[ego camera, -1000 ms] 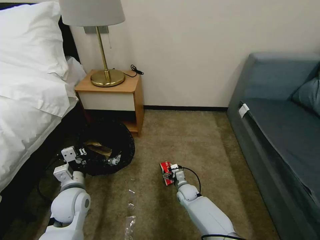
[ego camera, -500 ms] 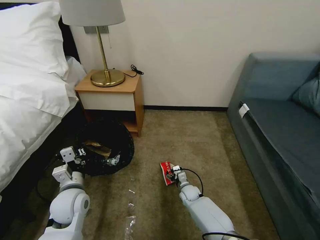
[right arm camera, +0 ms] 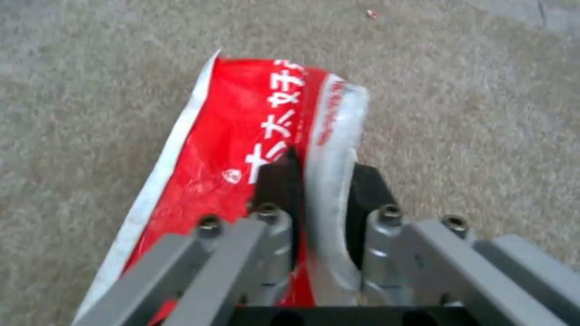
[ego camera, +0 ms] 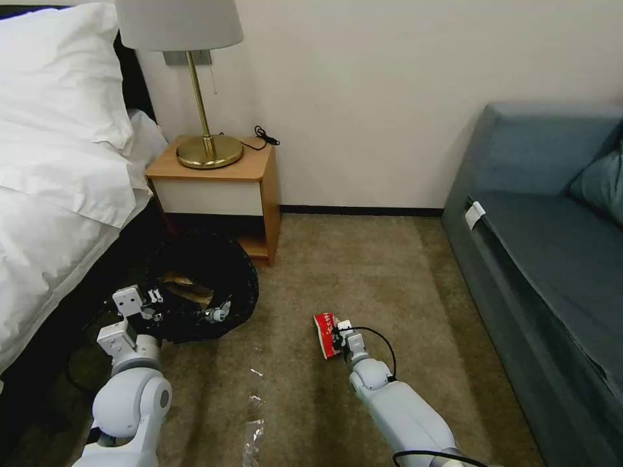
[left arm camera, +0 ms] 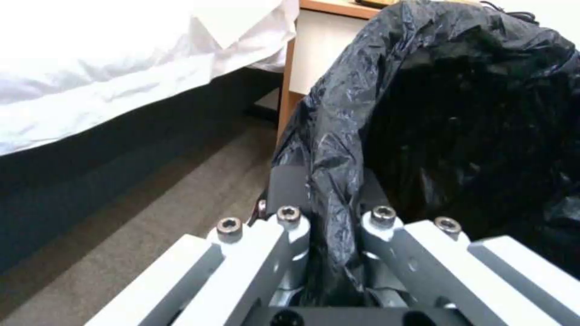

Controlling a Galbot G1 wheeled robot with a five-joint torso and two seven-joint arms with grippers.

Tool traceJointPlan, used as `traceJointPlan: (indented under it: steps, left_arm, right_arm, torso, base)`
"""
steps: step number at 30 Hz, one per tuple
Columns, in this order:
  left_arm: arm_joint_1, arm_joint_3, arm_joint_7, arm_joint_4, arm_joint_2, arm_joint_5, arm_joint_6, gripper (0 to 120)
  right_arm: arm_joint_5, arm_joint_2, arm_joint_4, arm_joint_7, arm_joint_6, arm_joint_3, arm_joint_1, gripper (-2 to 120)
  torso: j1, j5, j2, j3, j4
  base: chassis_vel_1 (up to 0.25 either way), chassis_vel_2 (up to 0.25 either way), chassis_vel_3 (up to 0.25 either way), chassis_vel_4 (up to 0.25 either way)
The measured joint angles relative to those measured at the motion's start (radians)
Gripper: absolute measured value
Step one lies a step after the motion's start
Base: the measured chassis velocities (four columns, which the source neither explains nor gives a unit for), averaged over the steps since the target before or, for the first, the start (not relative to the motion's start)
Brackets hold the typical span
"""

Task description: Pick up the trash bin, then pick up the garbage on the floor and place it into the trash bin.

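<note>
Bin drifted left, left gripper clamping rim; right gripper now closing on red packet.

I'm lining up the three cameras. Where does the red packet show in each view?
Head view: red packet on the carpet at centre, at the right gripper.
Right wrist view: centre, its white edge between the fingers.
Left wrist view: not in it.
Shared landmark: the carpet.
</note>
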Motion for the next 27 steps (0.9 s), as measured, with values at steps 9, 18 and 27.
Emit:
traceJointPlan:
  steps: [9, 18, 27]
  left_arm:
    - [-0.001, 0.003, -0.004, -0.004, -0.001, 0.000, 0.000, 4]
    - [-0.004, 0.017, -0.006, -0.003, -0.009, 0.004, 0.000, 4]
    - [-0.009, 0.030, -0.008, 0.003, -0.014, 0.009, 0.000, 4]
  right_arm:
    - [-0.003, 0.003, 0.007, 0.007, 0.031, 0.020, 0.018, 0]
    - [0.020, 0.000, 0.145, 0.034, 0.062, 0.039, 0.072, 0]
    - [0.063, -0.006, 0.420, 0.091, 0.071, -0.012, 0.128, 0]
  torso:
    - [0.000, 0.0000, 0.000, 0.000, -0.0001]
    - [0.000, -0.0001, 0.000, 0.000, 0.0000]
    - [0.000, -0.0001, 0.000, 0.000, 0.0001]
  base:
    - [0.000, 0.000, 0.000, 0.000]
    - [0.000, 0.000, 0.000, 0.000]
    - [0.000, 0.000, 0.000, 0.000]
